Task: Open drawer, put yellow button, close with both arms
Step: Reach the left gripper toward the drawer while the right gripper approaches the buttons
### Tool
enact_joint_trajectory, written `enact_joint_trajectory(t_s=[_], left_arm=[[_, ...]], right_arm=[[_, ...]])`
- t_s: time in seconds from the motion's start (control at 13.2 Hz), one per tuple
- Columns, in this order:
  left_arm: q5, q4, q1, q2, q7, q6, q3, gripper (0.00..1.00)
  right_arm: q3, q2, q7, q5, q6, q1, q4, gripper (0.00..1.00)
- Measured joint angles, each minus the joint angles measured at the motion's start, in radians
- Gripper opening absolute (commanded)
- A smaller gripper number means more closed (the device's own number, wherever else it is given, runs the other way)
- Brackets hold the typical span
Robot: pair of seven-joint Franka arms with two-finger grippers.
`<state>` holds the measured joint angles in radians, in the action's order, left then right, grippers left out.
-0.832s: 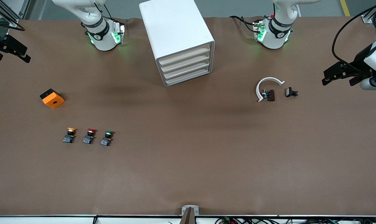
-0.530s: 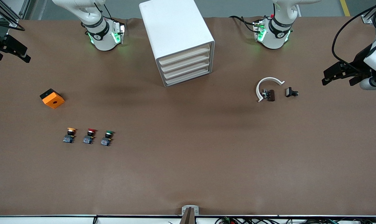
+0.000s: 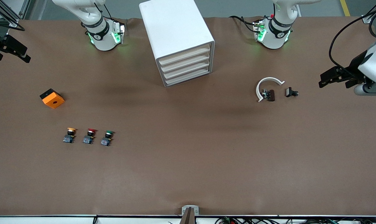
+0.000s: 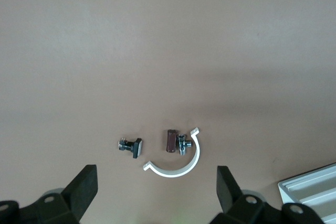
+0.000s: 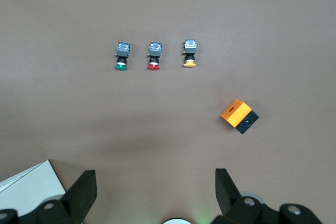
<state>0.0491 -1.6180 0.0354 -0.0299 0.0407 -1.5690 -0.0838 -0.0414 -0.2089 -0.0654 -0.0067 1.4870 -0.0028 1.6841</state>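
Note:
The white cabinet (image 3: pixel 175 34) stands between the arm bases. Its top drawer (image 3: pixel 184 56) is shut, as are the three below. The yellow button (image 3: pixel 70 134) stands toward the right arm's end, beside a red-capped (image 3: pixel 89 136) and a green-capped switch (image 3: pixel 107 137). It also shows in the right wrist view (image 5: pixel 189 53). My right gripper (image 3: pixel 13 57) is open and empty at the right arm's end of the table; its own view (image 5: pixel 155 192) shows only bare table between the fingers. My left gripper (image 3: pixel 333 82) is open and empty over the left arm's end (image 4: pixel 156 190).
An orange box with a hole (image 3: pixel 52 98) lies farther from the camera than the switches. A white C-shaped ring (image 3: pixel 267 85), a brown part (image 3: pixel 270 95) and a small black part (image 3: pixel 291 92) lie toward the left arm's end. A cabinet corner shows in the left wrist view (image 4: pixel 310 190).
My left gripper has shifted slightly toward the white ring and the middle of the table. The right arm and all objects have not moved.

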Motion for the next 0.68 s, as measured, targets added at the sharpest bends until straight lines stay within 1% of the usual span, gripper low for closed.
enact_joint_trajectory(t_s=[0.23,0.38,0.68], left_arm=[[0.000,-0.030,-0.011,-0.065,0.000,0.002,-0.003,1.00],[0.000,-0.037,-0.034,-0.138,0.002,-0.007,-0.013,1.00],[0.000,-0.035,-0.100,-0.274,0.064,-0.074,-0.020,1.00]], right_arm=[[0.000,-0.003,0.000,0.000,0.001,0.000,-0.005,1.00],[-0.001,-0.004,0.000,0.000,0.001,-0.001,-0.014,1.00],[-0.007,0.013,0.000,-0.002,0.000,-0.026,-0.013,1.00]])
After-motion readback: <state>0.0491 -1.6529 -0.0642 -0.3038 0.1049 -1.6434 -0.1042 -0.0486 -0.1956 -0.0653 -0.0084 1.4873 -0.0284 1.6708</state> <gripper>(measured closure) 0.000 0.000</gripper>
